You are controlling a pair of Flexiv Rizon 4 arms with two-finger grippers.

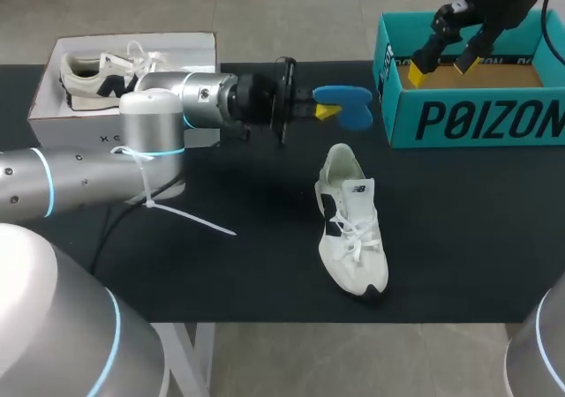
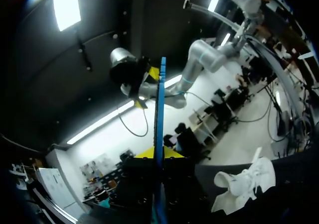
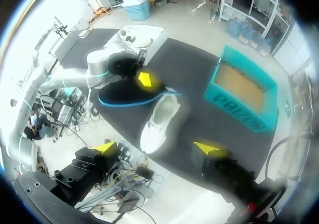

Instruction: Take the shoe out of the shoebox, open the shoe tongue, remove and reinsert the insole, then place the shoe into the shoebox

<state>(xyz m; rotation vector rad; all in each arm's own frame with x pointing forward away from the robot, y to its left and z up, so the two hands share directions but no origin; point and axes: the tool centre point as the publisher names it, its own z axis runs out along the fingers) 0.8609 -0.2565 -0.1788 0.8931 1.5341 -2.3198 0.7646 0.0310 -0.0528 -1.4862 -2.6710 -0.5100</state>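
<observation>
A white lace-up shoe (image 1: 353,225) lies on the black table, toe toward the front edge; the left wrist view has it beside the gripper (image 2: 244,181). My left gripper (image 1: 325,110) is shut on a blue insole (image 1: 350,106), held in the air behind the shoe's heel. The left wrist view catches that insole (image 2: 161,99) edge-on between the yellow tips (image 2: 158,154). My right gripper (image 1: 440,69) hangs open and empty over the teal shoebox (image 1: 468,119). From the right wrist, the shoe (image 3: 159,122) lies far below the open fingers (image 3: 157,148), with the insole (image 3: 129,92) beside it.
At the back left stands a white shoebox (image 1: 124,132) holding a second white shoe (image 1: 97,75). The teal shoebox (image 3: 234,102) has nothing inside that I can see. A white cable tie (image 1: 190,216) trails off my left arm above the tabletop (image 1: 247,273).
</observation>
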